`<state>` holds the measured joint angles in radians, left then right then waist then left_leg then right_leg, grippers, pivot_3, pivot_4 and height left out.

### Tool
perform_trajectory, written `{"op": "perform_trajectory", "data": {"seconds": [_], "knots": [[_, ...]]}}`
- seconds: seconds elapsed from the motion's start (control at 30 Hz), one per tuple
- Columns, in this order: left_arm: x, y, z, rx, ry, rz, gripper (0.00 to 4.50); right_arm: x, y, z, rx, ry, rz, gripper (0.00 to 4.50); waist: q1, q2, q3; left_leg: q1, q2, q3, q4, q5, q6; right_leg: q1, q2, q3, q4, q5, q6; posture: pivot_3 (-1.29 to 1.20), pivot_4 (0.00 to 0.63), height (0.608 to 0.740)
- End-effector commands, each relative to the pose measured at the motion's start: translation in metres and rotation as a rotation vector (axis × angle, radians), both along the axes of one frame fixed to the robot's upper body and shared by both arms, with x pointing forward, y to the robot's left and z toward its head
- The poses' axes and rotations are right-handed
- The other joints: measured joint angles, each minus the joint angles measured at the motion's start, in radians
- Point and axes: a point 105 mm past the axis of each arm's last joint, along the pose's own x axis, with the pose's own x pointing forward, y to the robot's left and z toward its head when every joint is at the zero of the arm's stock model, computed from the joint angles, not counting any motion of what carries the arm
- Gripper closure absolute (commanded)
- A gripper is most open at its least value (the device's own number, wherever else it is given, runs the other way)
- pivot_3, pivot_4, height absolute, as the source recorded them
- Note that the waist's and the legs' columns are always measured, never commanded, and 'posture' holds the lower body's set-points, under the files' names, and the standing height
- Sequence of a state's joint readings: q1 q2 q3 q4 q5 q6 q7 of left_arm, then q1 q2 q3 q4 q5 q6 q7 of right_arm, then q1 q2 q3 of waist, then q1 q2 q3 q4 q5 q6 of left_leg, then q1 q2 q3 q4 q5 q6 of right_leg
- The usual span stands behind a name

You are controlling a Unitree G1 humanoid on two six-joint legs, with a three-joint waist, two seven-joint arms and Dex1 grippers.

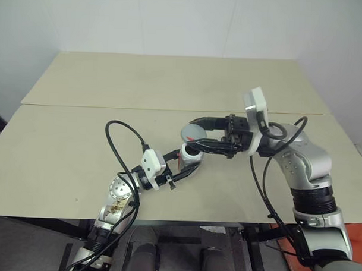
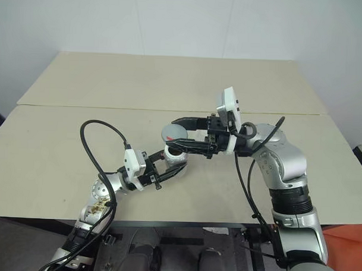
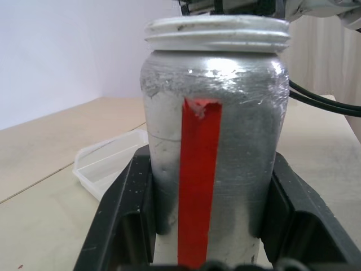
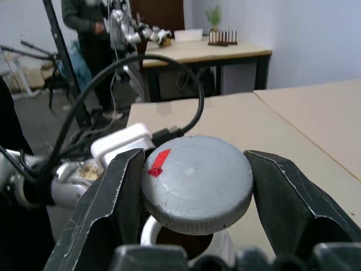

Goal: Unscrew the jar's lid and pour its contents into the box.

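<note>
While the left gripper (image 1: 181, 169) jaws pinch the upright silver-grey cylindrical jar (image 3: 211, 164), the right gripper (image 4: 197, 192) jaws clamp the flat round grey lid (image 4: 196, 182) just above its open mouth, the shallow clear plastic box (image 3: 110, 166) lying beyond on the worktop (image 1: 171, 81)

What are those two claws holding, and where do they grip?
Left gripper clamps the jar by its sides; right gripper pinches the lid at its rim, off the jar.

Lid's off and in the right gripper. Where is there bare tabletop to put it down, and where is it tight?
Bare: the beige table to the robot's left, and its far half beyond the seam. Tight: the middle, where the left gripper holds the silver-grey jar with red stripe and the right gripper holds the grey round lid above it. The clear plastic box lies just behind the jar.
</note>
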<state>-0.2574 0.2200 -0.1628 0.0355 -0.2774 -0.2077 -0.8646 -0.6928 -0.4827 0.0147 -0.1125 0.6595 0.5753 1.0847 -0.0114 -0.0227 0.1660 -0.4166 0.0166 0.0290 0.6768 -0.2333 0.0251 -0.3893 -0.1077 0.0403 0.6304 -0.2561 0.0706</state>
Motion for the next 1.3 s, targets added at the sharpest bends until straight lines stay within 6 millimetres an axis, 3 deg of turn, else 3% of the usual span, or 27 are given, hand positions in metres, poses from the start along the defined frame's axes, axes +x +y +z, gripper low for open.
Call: {"op": "perform_trajectory", "data": {"seconds": [0.03, 0.17, 0.3, 0.37, 0.47, 0.6, 0.83, 0.87, 1.0, 1.03, 1.17, 1.3], "knots": [[0.0, 0.001, 0.009, -0.025, -0.036, 0.016, 2.54, 0.008, -0.025, 0.014, 0.053, -0.088, -0.18, 1.72, 0.004, 0.0, 0.0, 0.0, 0.0, 0.0, 0.0, 0.0, 0.0, 0.0, 0.0, 0.0, 0.0, 0.0, 0.0, 0.0, 0.15, 0.74], [0.007, 0.008, 0.01, -0.029, -0.028, 0.072, 2.54, 0.022, -0.067, -0.01, -0.065, -0.046, -0.481, 1.72, 0.017, 0.0, 0.0, -0.001, -0.001, 0.0, 0.0, 0.0, 0.0, 0.0, 0.0, 0.0, -0.001, 0.0, 0.0, 0.0, 0.15, 0.74], [0.011, 0.012, 0.014, -0.045, -0.023, 0.089, 2.54, 0.018, -0.098, -0.037, -0.191, 0.05, -0.645, 1.72, 0.018, 0.0, 0.0, -0.003, -0.001, 0.0, 0.001, 0.0, 0.0, -0.002, 0.0, 0.0, 0.0, 0.0, 0.0, 0.0, 0.15, 0.74], [0.012, 0.012, 0.015, -0.048, -0.022, 0.091, 2.54, 0.012, -0.109, -0.049, -0.234, 0.1, -0.689, 1.72, 0.016, 0.0, 0.0, -0.003, -0.001, 0.0, 0.0, 0.0, 0.0, -0.001, 0.0, 0.0, -0.001, 0.0, 0.0, 0.0, 0.15, 0.74], [0.018, 0.013, 0.013, -0.022, -0.02, 0.1, 2.54, 0.003, -0.127, -0.088, -0.393, 0.198, -0.766, 1.72, 0.018, 0.0, 0.0, -0.003, -0.001, 0.0, 0.001, 0.0, 0.0, -0.001, 0.0, 0.0, -0.001, 0.0, 0.0, 0.0, 0.15, 0.74], [0.021, 0.012, 0.014, -0.016, -0.029, 0.091, 2.54, -0.009, -0.134, -0.121, -0.509, 0.309, -0.784, 1.72, 0.012, 0.0, 0.0, -0.003, -0.001, 0.0, 0.002, 0.0, 0.0, -0.001, 0.0, 0.0, -0.001, 0.0, 0.0, 0.0, 0.15, 0.74], [0.022, 0.014, 0.016, -0.018, -0.038, 0.084, 2.54, -0.017, -0.137, -0.129, -0.523, 0.398, -0.816, 1.72, 0.012, 0.0, 0.0, -0.003, -0.001, -0.001, 0.002, 0.0, 0.0, 0.0, 0.0, 0.0, -0.001, 0.0, 0.0, 0.0, 0.15, 0.74], [0.021, 0.013, 0.017, -0.023, -0.04, 0.082, 2.54, -0.018, -0.137, -0.129, -0.525, 0.406, -0.812, 1.02, 0.012, 0.0, 0.0, -0.003, -0.001, -0.001, 0.002, 0.0, 0.0, 0.0, 0.0, 0.0, -0.001, 0.0, 0.001, 0.0, 0.15, 0.74], [0.022, 0.012, 0.017, -0.026, -0.041, 0.081, 2.54, -0.019, -0.139, -0.128, -0.557, 0.398, -0.801, 0.02, 0.014, 0.0, 0.0, -0.003, -0.001, -0.001, 0.002, 0.0, 0.0, 0.0, 0.0, 0.0, -0.001, 0.0, 0.001, 0.0, 0.15, 0.74], [0.024, 0.012, 0.016, -0.014, -0.038, 0.088, 2.54, -0.019, -0.14, -0.125, -0.56, 0.388, -0.8, 0.02, 0.015, 0.0, 0.0, -0.003, -0.001, -0.001, 0.002, 0.0, 0.0, 0.0, 0.0, 0.0, -0.001, 0.0, 0.001, 0.0, 0.15, 0.74], [0.042, 0.011, 0.013, 0.113, -0.05, 0.124, 2.54, -0.011, -0.143, -0.104, -0.535, 0.308, -0.82, 0.02, 0.018, 0.0, 0.0, -0.003, -0.001, -0.001, 0.002, 0.0, 0.001, 0.0, 0.0, 0.0, -0.001, 0.0, 0.001, 0.0, 0.15, 0.74], [0.081, 0.008, 0.019, 0.252, -0.067, 0.202, 2.54, 0.006, -0.146, -0.081, -0.46, 0.244, -0.885, 0.02, 0.02, 0.0, 0.0, -0.003, -0.002, -0.001, 0.003, 0.001, 0.002, 0.0, 0.0, 0.0, -0.001, 0.001, 0.002, 0.0, 0.15, 0.74]]}}
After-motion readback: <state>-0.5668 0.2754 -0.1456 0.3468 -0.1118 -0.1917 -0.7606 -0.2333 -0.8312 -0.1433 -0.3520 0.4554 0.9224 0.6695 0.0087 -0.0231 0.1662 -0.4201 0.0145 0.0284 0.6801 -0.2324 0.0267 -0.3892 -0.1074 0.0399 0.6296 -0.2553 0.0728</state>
